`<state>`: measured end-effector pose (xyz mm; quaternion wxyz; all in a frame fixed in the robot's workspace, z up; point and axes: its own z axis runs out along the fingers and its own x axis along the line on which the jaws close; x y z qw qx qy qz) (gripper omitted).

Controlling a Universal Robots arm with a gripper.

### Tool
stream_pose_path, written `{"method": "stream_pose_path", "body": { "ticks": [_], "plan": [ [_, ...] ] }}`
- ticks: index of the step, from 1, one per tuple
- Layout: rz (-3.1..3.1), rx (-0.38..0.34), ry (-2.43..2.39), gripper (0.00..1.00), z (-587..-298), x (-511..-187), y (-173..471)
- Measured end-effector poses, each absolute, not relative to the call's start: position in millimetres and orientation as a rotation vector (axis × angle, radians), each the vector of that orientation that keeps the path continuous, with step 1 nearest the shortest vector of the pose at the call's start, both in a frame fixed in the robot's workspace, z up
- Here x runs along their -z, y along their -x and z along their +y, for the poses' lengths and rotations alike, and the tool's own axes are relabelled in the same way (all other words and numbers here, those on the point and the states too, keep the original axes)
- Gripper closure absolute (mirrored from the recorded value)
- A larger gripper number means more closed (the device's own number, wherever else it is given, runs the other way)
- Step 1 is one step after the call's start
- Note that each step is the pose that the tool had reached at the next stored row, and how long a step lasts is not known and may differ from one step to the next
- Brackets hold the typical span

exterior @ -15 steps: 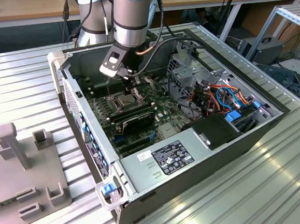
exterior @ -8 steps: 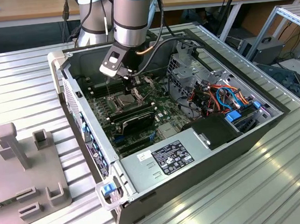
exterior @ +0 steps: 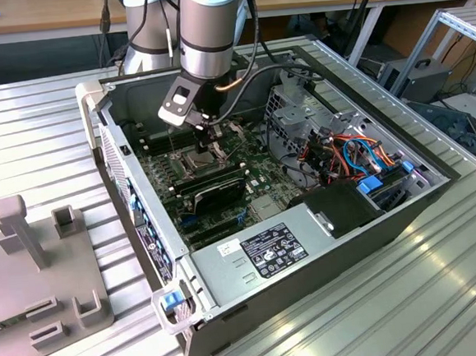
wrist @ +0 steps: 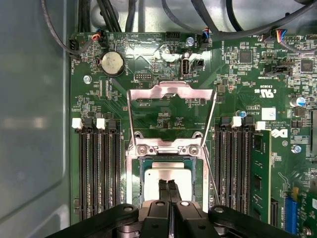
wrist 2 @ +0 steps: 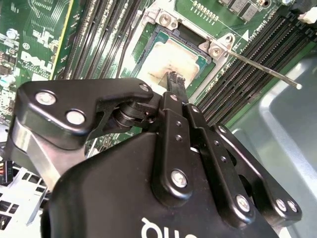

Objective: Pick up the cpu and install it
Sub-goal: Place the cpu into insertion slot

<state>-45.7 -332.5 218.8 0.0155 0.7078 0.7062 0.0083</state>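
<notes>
Black two-finger gripper [wrist: 168, 191]: fingers shut together, holding nothing, tips on or just above the middle of the small square silver-grey cpu [wrist: 154, 179]. The cpu lies flat inside the dark square socket [wrist: 136, 171] and looks seated. The hinged bare-metal load frame [wrist: 171, 91] is swung open from the socket's hinge edge, and long black memory slots [wrist: 99, 168] flank the socket on both sides. Judgement: this is the seating step. Keep tips centred, press straight down and lightly, no sideways drag, or the socket contacts could bend.
</notes>
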Motion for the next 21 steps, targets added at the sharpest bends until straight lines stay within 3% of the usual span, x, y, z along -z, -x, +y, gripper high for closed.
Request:
{"method": "stream_pose_path", "body": {
  "ticks": [21],
  "plan": [
    [2.197,-0.021,-2.202,0.89,-334,-205,46]
  ]
}}
